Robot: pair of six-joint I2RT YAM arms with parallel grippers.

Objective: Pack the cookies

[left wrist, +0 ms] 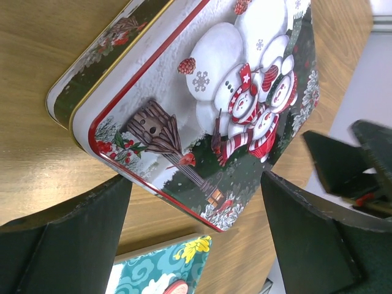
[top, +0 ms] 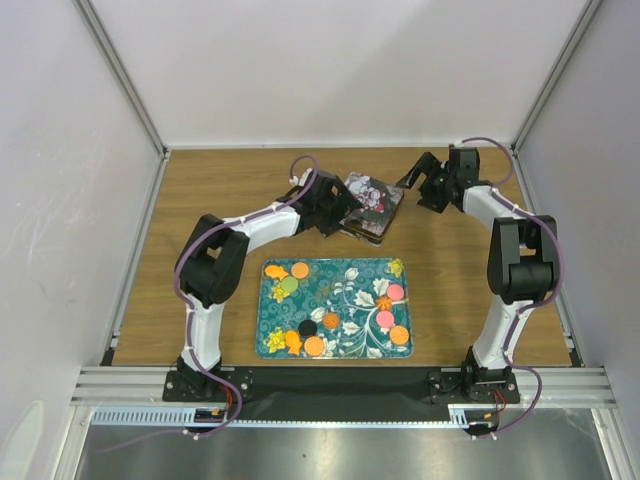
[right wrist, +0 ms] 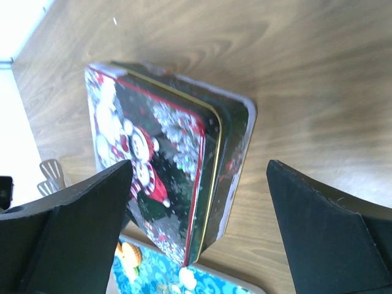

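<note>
Several cookies, orange (top: 299, 270), green (top: 288, 285), pink (top: 395, 292) and black (top: 307, 327), lie on the teal flowered tray (top: 340, 272). Behind the tray lies a snowman-printed tin (top: 372, 205) with its lid on; it also shows in the left wrist view (left wrist: 208, 92) and the right wrist view (right wrist: 165, 153). My left gripper (top: 338, 212) (left wrist: 196, 184) is open and empty at the tin's left side. My right gripper (top: 422, 182) (right wrist: 199, 165) is open and empty, to the right of the tin. An orange cookie (right wrist: 130, 254) shows at the tray's corner.
The wooden table (top: 200, 200) is walled by white panels and metal frame rails (top: 135, 250). The tray's corner (left wrist: 165, 263) lies close to the tin. My right gripper shows in the left wrist view (left wrist: 361, 165), beyond the tin.
</note>
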